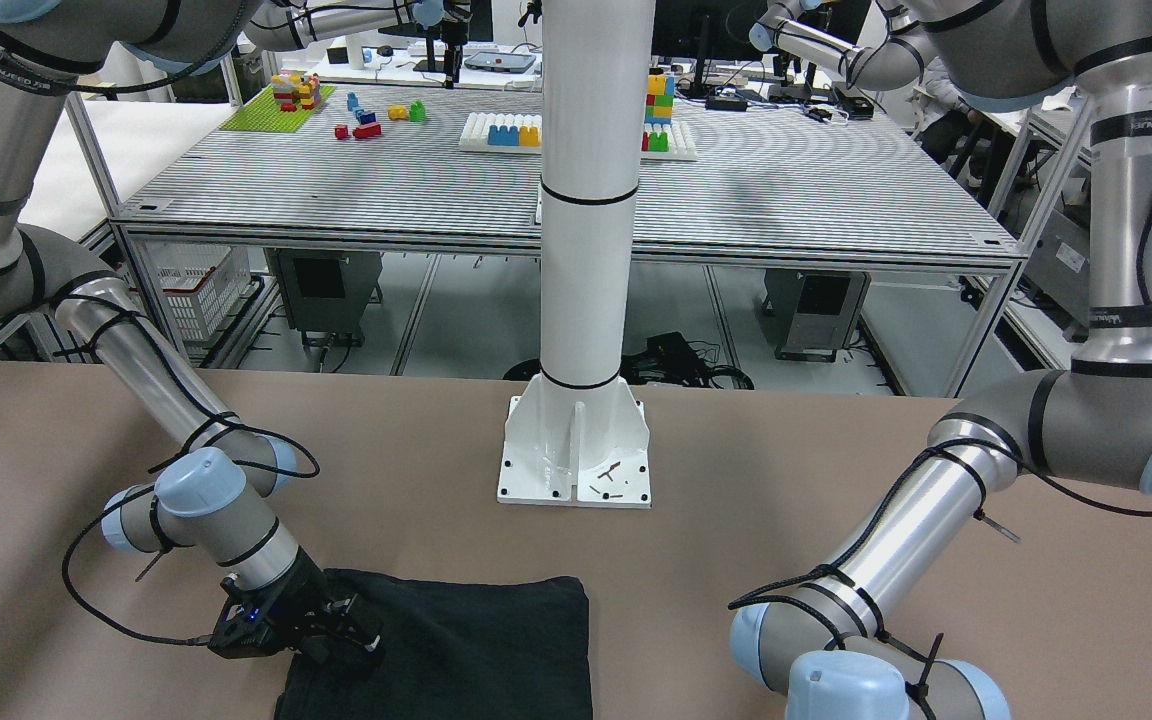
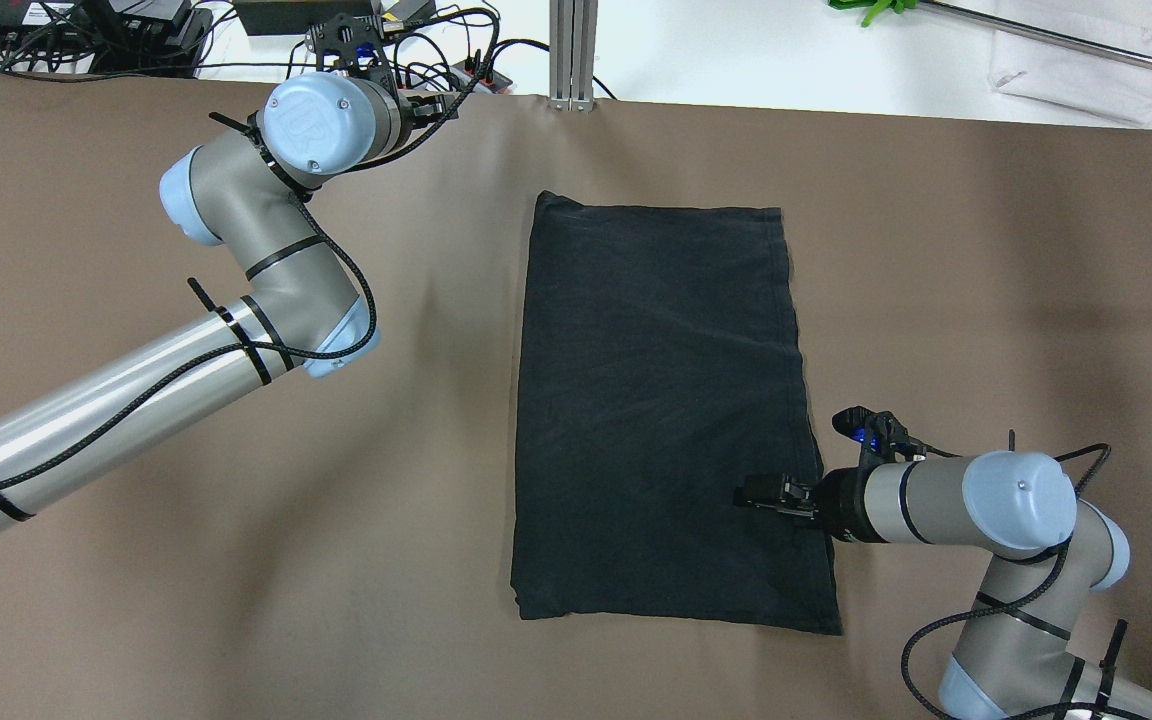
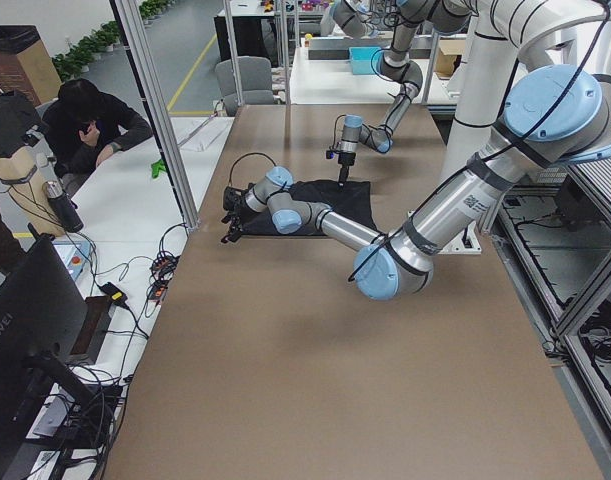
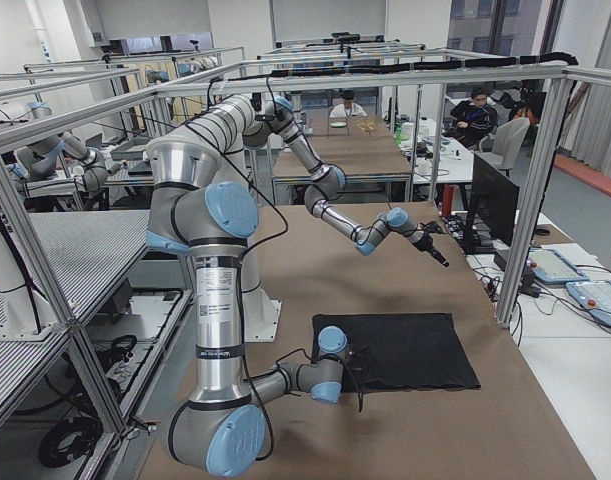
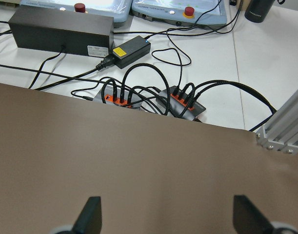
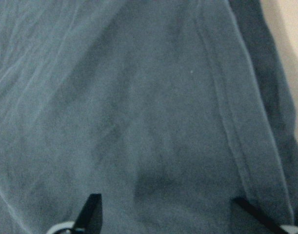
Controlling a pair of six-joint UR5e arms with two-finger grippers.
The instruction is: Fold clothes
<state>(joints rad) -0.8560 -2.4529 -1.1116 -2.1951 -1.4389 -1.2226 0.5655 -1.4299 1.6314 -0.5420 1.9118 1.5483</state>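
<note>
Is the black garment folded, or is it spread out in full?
Folded. The black garment lies as a plain rectangle, no sleeves showing, layers overlapping along one edge.

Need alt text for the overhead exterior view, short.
A dark garment lies flat as a rectangle on the brown table. The right gripper reaches in over its right edge, toward the robot's end; the left gripper sits apart at the far edge.

Six cameras, one brown table (image 2: pixel 136 550)

Overhead looks steeply down from behind the robot; the front view faces it past the white pillar (image 1: pixel 586 250); two side views look along the table from its ends; the wrist cameras sit close, the right one almost on the dark garment (image 6: pixel 139 122), which all four fixed views share.
</note>
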